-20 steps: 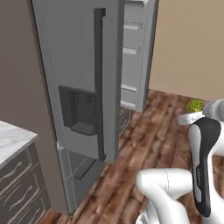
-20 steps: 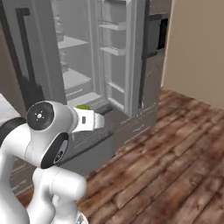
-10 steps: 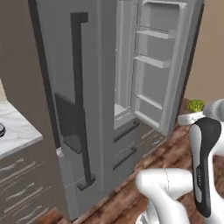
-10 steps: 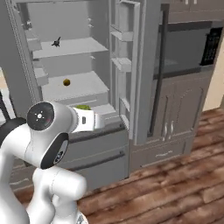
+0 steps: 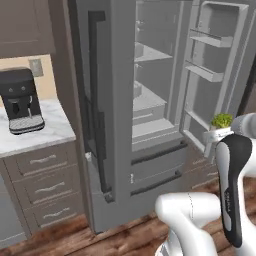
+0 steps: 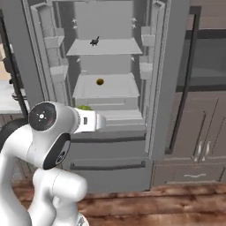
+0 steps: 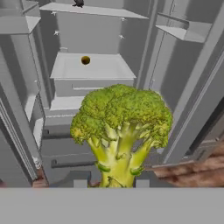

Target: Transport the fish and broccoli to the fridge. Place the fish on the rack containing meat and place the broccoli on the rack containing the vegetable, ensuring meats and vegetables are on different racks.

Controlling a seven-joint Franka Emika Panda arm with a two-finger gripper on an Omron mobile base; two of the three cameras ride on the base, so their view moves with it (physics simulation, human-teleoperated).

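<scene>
The broccoli (image 7: 121, 127), a bright-green floret with a pale stalk, stands upright between my fingertips, and my gripper (image 7: 111, 183) is shut on its stalk. From the left base view the broccoli (image 5: 221, 120) sits atop my gripper (image 5: 220, 133), in front of the open fridge (image 5: 150, 115). The vegetable (image 6: 100, 81), a small orange-brown ball (image 7: 85, 60), lies on the middle rack. A small dark item (image 6: 94, 42) lies on the rack above it; whether it is the fish or the meat I cannot tell.
Both fridge doors stand open, the left door (image 5: 97, 110) and the right door (image 5: 215, 75) with its shelves. A black coffee machine (image 5: 22, 100) sits on the marble counter (image 5: 47, 135). A dark oven (image 6: 207, 57) and cabinets flank the fridge's right side.
The whole picture has shifted as the base came round to face the fridge's open interior. The broccoli stays held in my shut gripper.
</scene>
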